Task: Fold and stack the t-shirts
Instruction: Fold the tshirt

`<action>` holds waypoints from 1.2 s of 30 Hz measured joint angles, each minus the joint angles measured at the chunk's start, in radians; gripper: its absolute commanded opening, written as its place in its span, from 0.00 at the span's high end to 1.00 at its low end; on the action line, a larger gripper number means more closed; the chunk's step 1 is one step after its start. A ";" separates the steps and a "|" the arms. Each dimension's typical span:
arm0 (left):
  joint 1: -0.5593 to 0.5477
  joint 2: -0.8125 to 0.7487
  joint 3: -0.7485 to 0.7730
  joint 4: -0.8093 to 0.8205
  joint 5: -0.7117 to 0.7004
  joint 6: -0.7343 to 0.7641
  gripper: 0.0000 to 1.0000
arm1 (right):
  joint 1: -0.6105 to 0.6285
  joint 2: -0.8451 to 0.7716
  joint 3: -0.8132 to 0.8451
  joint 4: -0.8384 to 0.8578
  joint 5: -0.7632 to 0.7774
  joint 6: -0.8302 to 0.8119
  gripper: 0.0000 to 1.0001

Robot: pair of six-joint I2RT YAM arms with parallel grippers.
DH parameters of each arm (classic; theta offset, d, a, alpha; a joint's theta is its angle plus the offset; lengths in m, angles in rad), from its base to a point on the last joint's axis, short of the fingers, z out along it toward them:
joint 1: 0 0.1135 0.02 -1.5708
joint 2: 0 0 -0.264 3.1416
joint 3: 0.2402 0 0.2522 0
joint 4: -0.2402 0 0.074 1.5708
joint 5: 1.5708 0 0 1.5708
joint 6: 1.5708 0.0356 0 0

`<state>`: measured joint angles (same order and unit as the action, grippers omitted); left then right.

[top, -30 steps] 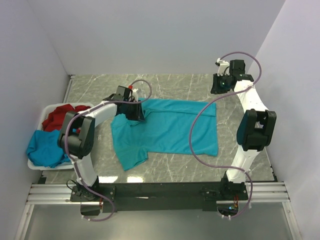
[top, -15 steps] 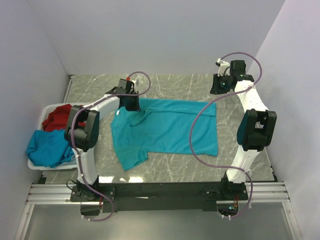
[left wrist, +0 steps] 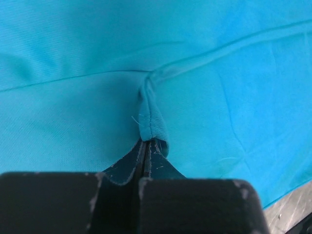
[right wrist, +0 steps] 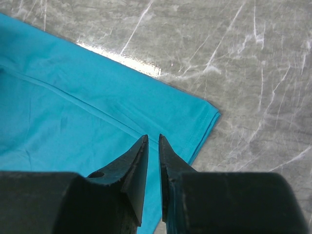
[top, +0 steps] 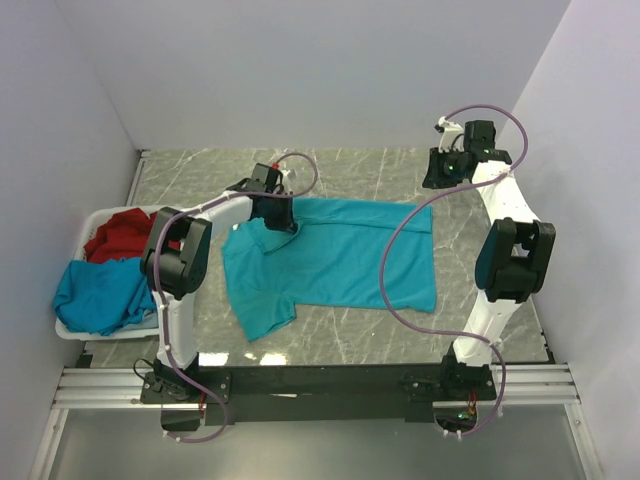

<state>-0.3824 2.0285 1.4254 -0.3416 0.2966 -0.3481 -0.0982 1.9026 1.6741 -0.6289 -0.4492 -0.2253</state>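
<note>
A teal-blue t-shirt (top: 340,255) lies spread flat on the marble table, one sleeve pointing toward the near edge. My left gripper (top: 283,222) is at its far left part, shut on a pinched ridge of the cloth (left wrist: 150,119); in the left wrist view the left gripper (left wrist: 147,142) has its fingertips pressed together on that fold. My right gripper (top: 440,180) hovers over the shirt's far right corner (right wrist: 207,114). In the right wrist view the right gripper (right wrist: 152,139) is open by a narrow gap with nothing in it.
A white basket (top: 72,331) stands at the table's left edge, holding a red t-shirt (top: 120,235) and a crumpled blue t-shirt (top: 95,295). Bare marble table (top: 490,190) surrounds the spread shirt. Walls close in on the left, back and right.
The left gripper closed on the shirt's cloth and shifted slightly right along its far edge, bunching the fabric there. The right arm stayed where it was.
</note>
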 measured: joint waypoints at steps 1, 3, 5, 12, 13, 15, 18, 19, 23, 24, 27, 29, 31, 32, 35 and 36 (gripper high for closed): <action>-0.005 0.003 0.000 0.001 0.007 0.003 0.99 | -0.002 0.000 0.000 0.000 -0.003 0.000 0.78; -0.014 0.011 0.000 0.001 0.018 0.006 0.99 | -0.006 0.000 0.000 0.000 -0.008 0.000 0.78; -0.022 0.023 0.000 0.000 0.025 0.013 0.99 | -0.009 0.000 0.000 0.000 -0.012 0.000 0.78; -0.032 0.042 0.002 -0.008 0.029 0.023 0.78 | -0.011 0.000 0.000 -0.002 -0.018 -0.008 0.78; -0.031 0.042 0.002 -0.006 0.029 0.022 0.74 | -0.011 0.000 0.000 -0.003 -0.020 -0.009 0.78; -0.032 0.035 0.002 -0.007 0.029 0.025 0.69 | -0.011 0.000 0.000 -0.004 -0.025 -0.012 0.78; -0.032 0.016 0.002 -0.009 0.037 0.040 0.63 | -0.011 0.001 0.000 -0.007 -0.031 -0.018 0.78; -0.031 0.010 0.002 -0.010 0.041 0.043 0.63 | -0.011 0.002 0.000 -0.008 -0.032 -0.019 0.78; -0.032 0.005 0.010 -0.018 0.046 0.051 0.63 | -0.011 0.002 0.000 -0.010 -0.035 -0.023 0.78; -0.032 0.005 0.011 -0.023 0.047 0.051 0.63 | -0.011 0.002 0.000 -0.010 -0.035 -0.024 0.78; -0.031 0.008 0.023 -0.027 0.056 0.052 0.63 | -0.011 0.002 0.000 -0.011 -0.035 -0.026 0.78; -0.032 0.016 0.035 -0.027 0.066 0.053 0.63 | -0.011 0.002 0.000 -0.011 -0.035 -0.027 0.78; -0.032 0.030 0.049 -0.034 0.080 0.060 0.63 | -0.011 0.002 0.000 -0.013 -0.039 -0.031 0.77; -0.032 0.038 0.057 -0.039 0.086 0.065 0.63 | -0.011 0.003 0.000 -0.014 -0.043 -0.036 0.76; -0.032 0.061 0.066 -0.054 0.088 0.074 0.60 | -0.011 0.006 0.000 -0.026 -0.066 -0.066 0.72; -0.032 0.063 0.064 -0.063 0.079 0.075 0.57 | -0.011 0.008 0.000 -0.034 -0.074 -0.084 0.71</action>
<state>-0.4141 2.0918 1.4899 -0.4046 0.3756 -0.2729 -0.1089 1.9106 1.6741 -0.6624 -0.5236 -0.3096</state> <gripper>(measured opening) 0.392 0.263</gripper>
